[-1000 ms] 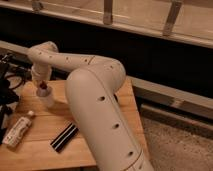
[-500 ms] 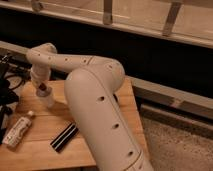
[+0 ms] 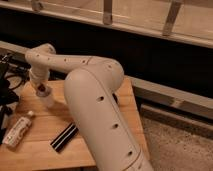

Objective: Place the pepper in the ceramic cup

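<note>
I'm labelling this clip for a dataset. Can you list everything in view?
pepper: 1, dark red, at the gripper's tip, just above the cup
ceramic cup: 1, whitish, back left of the table, under the gripper
bottle: 1, whitish with a label, lying at the table's front left
striped bar: 1, black, lying flat to the right of the bottle
table: 1, light wood
cables: dark tangle, count unclear, left of the table
floor: speckled grey, right of the table
arm: 1, white, reaching left over the table
gripper: 1, pale, over the cup
</note>
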Available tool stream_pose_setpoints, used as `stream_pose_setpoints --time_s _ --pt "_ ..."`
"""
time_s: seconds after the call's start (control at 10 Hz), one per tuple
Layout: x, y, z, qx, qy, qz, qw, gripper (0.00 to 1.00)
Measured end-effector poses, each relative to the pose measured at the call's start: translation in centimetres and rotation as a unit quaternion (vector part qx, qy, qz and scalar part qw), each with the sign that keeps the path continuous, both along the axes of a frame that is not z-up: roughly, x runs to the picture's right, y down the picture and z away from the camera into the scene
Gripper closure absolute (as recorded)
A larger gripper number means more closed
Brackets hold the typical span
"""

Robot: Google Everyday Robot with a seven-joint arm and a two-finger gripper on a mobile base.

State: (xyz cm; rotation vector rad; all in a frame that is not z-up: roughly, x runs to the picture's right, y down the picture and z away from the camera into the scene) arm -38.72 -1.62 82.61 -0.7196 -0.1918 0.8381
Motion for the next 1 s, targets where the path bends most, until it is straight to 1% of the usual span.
stream_pose_setpoints --time_s 0.1,0.2,0.3,1.0 --pt "0.0 0.0 -0.1 0.000 0.000 0.000 1.0000 0.63" --pt "0.0 0.2 -0.1 0.000 0.000 0.000 1.0000 0.53" --pt "-0.1 0.2 -0.1 0.001 0.000 -0.001 1.0000 0.49" --pt "-1.1 1.0 -0.8 0.003 -0.006 -0.007 1.0000 0.47"
